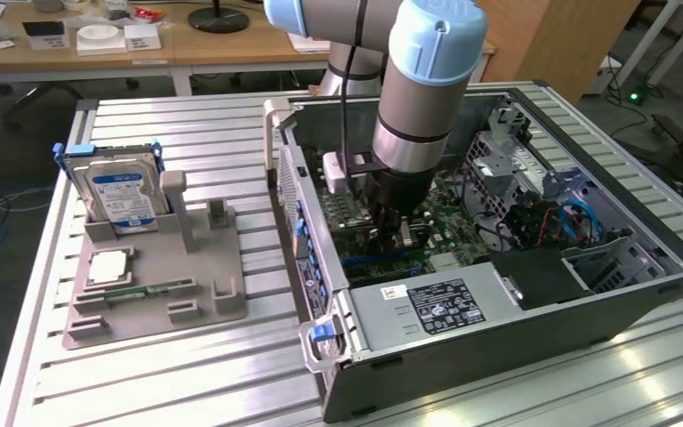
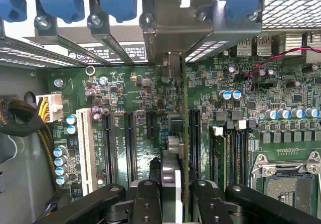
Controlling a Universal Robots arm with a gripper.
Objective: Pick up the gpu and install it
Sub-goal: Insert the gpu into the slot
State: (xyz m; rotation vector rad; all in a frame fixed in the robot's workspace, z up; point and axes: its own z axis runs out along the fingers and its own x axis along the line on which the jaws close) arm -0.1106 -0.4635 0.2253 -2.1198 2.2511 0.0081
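Observation:
My gripper (image 2: 175,204) is shut on the gpu (image 2: 183,113), which I see edge-on as a thin green card with its cooler (image 2: 173,146) on one face. One finger (image 2: 145,199) presses each side of it. The card stands upright over the motherboard (image 2: 130,91), between two black expansion slots (image 2: 108,143). Its silver end bracket (image 2: 173,30) reaches the row of rear slot openings under the blue clips (image 2: 115,0). I cannot tell whether the card's edge sits in a slot. In the exterior view the gripper (image 1: 387,221) is lowered deep into the open computer case (image 1: 626,276).
On the grey fixture (image 1: 199,294) at the exterior view's left are a silver hard drive (image 1: 122,196), a processor (image 1: 107,267) and a memory stick (image 1: 140,291). Inside the case are the power supply (image 1: 437,307), drive bays with cables (image 1: 555,222) and an open CPU socket (image 2: 288,176).

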